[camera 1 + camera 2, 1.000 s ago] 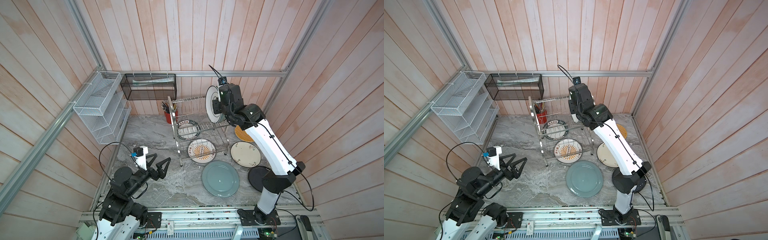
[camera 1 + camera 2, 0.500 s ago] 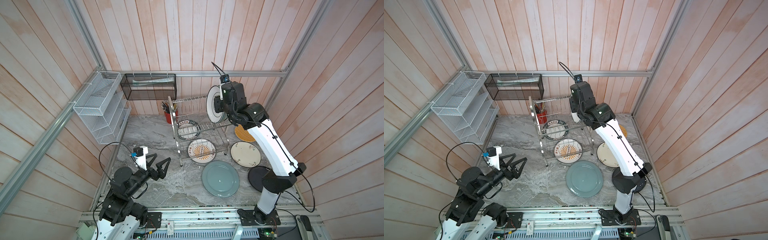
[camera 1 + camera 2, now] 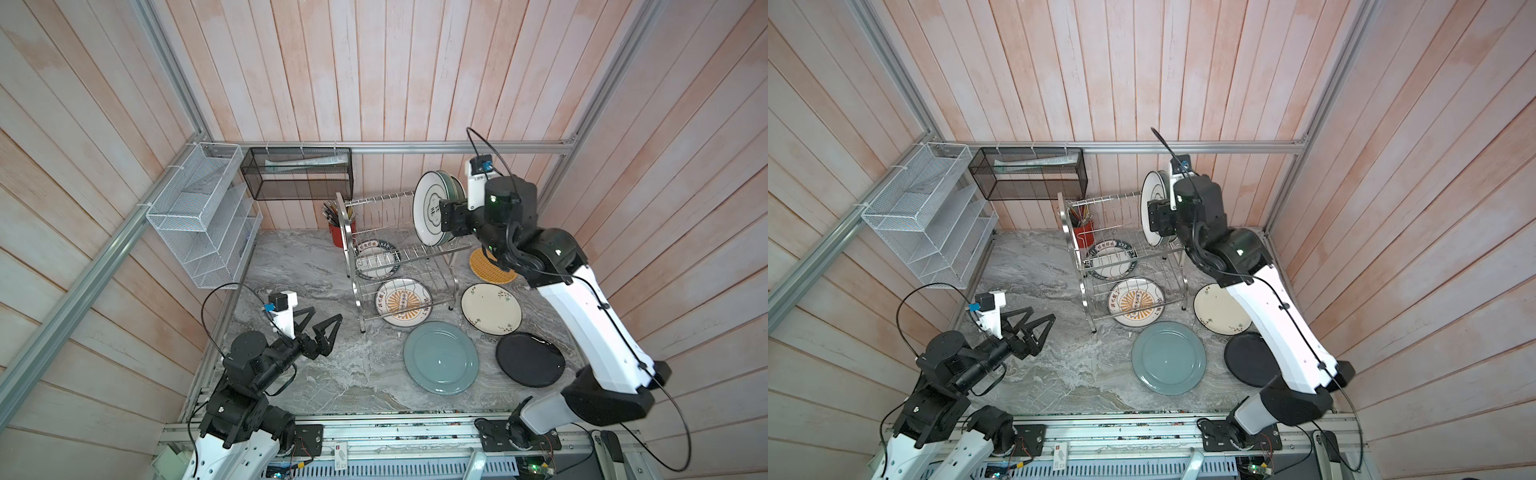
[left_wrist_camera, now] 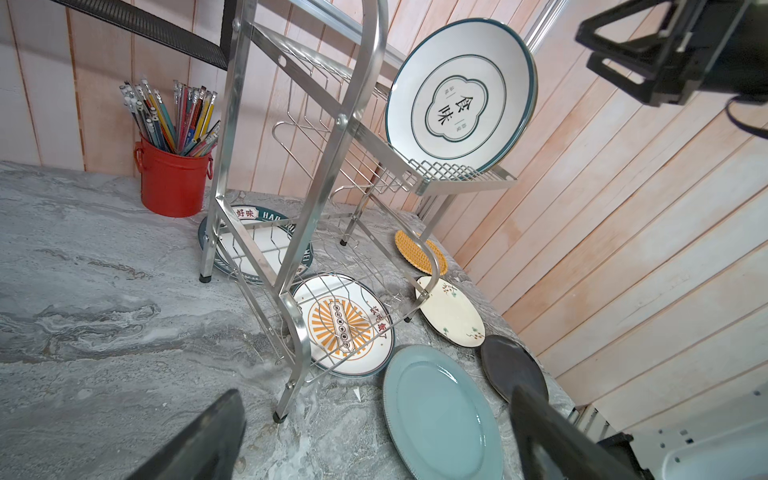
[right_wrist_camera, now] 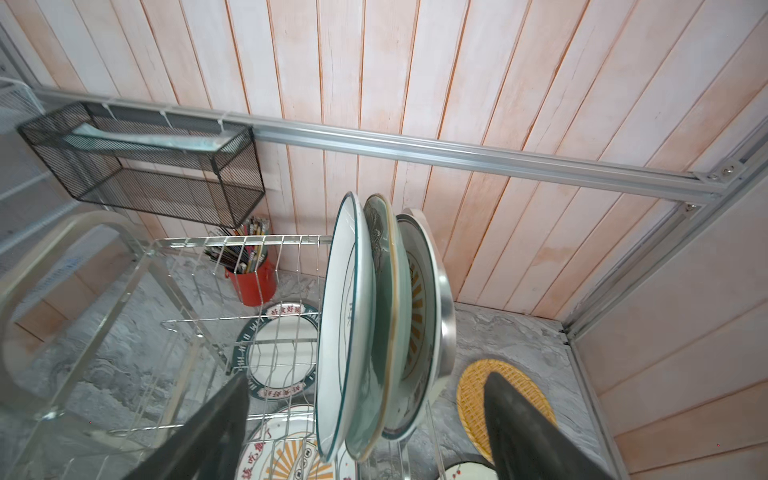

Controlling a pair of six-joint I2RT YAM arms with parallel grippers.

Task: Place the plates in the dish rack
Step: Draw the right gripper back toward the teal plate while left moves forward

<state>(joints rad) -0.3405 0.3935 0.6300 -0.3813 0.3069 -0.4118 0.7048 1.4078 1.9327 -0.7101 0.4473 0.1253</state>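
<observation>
Left wrist view looks out between the fingers of the left gripper (image 4: 374,390), spread wide and empty, parked well above the marble table (image 4: 83,299) and well short of the dish rack (image 4: 340,120). I judge it idle so that the other arm can work freely. Ahead of it, flat on the table, lie plates not yet loaded. A lettered-rim plate (image 4: 257,245) and a sunburst plate (image 4: 340,328) sit under the rack's lower tier. Beyond them are a blue-grey plate (image 4: 440,415), a cream floral plate (image 4: 451,311), a black plate (image 4: 513,365) and a yellow woven disc (image 4: 419,253). Further right, three plates stand on edge in the upper tier, where the prongs keep them upright; the white green-rimmed plate (image 5: 345,324) is outermost. The right gripper (image 5: 368,376) straddles their rims with fingers apart, touching none that I can see, probably so that the rack carries the load.
</observation>
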